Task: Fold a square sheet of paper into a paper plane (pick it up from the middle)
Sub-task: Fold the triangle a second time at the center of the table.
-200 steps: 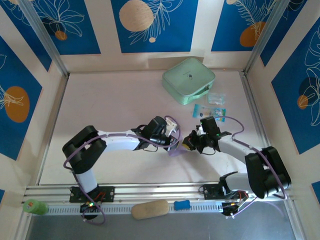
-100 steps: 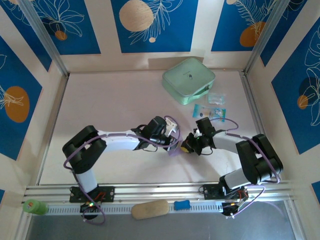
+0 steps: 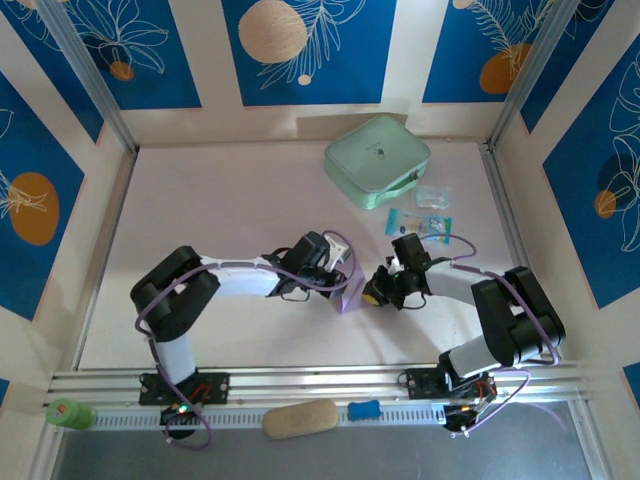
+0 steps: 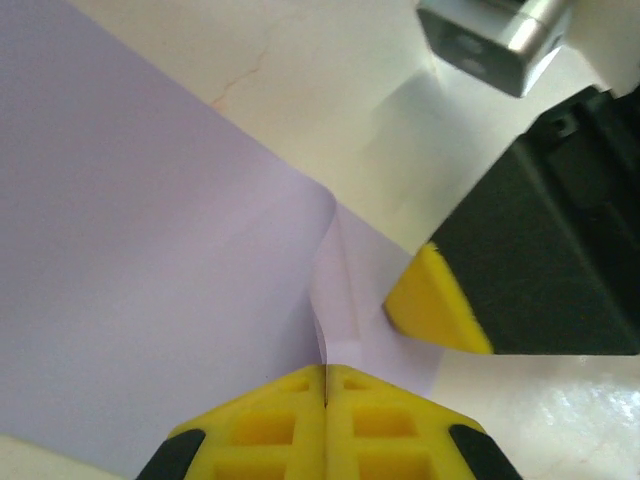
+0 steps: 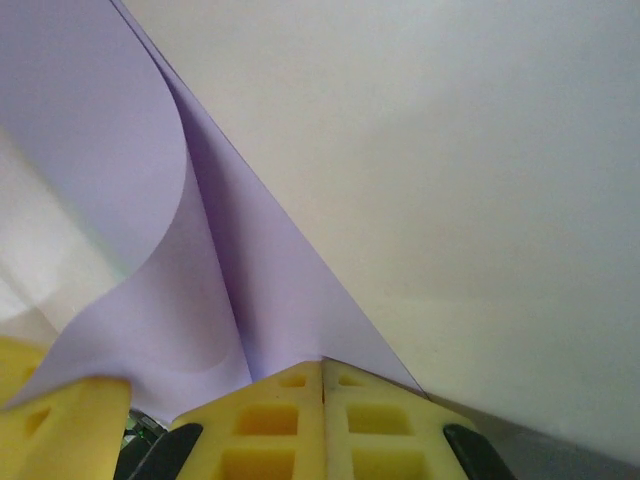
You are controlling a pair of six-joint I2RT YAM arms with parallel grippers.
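Blue floral wall panels (image 3: 130, 40) around a pale table (image 3: 220, 200). Left gripper (image 4: 325, 375) clamped on the purple paper sheet (image 3: 350, 293), centre-front of table. Right gripper (image 5: 322, 365) pinches the same sheet. Mint case (image 3: 377, 160) and blue packets (image 3: 420, 222) back right.

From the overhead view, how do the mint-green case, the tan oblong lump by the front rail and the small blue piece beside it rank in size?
Largest: mint-green case.
Then tan oblong lump.
Smallest: small blue piece.
Gaps are plain; nearness hardly matters.
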